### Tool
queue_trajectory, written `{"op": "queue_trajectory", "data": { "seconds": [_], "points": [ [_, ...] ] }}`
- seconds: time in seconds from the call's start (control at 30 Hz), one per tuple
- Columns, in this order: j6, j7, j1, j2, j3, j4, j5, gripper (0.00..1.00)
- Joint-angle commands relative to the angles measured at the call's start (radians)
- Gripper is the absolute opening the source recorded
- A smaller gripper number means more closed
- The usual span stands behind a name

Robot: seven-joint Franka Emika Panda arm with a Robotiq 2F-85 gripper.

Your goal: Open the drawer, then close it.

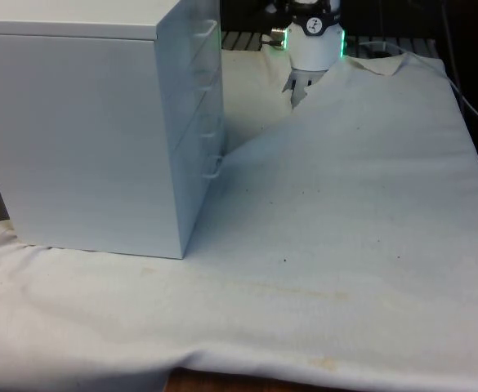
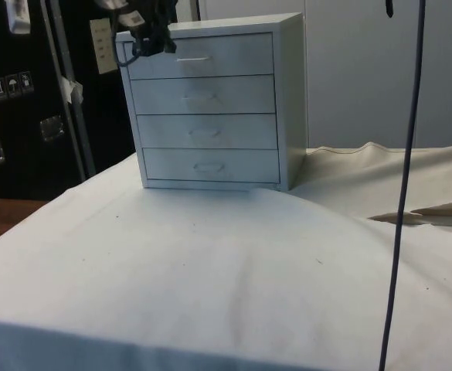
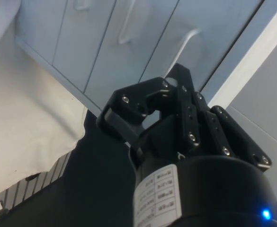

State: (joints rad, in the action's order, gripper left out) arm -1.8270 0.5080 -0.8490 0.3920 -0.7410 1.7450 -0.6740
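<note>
Jaws and their state cannot be told from the front view, where the chest of drawers [image 1: 91,122] stands at the desk's [image 1: 345,245] left. Side view: gripper [image 2: 144,42] hovers beside the shut top drawer [image 2: 202,56]. Wrist view: they sit closed, grasping nothing, near its handle [image 3: 183,47].

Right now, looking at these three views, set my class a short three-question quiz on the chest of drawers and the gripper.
1. How many drawers does the chest of drawers have in the side view?
2. True or false: the bottom drawer stands pulled out.
3. Which drawer is the gripper level with? A) top drawer B) third drawer C) bottom drawer

Key:
1. Four, each with a handle.
2. False; all four fronts sit flush.
3. A; it hangs by that drawer's left end in the side view, beside the handle.
</note>
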Motion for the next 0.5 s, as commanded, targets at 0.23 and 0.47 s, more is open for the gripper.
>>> {"op": "queue_trajectory", "data": {
  "seconds": [0.23,0.47],
  "points": [
    [0.000,0.001,-0.004,-0.002,0.002,0.002,-0.003,0.00],
    [0.001,0.002,-0.003,0.000,0.002,0.001,-0.002,0.20]
  ]
}}
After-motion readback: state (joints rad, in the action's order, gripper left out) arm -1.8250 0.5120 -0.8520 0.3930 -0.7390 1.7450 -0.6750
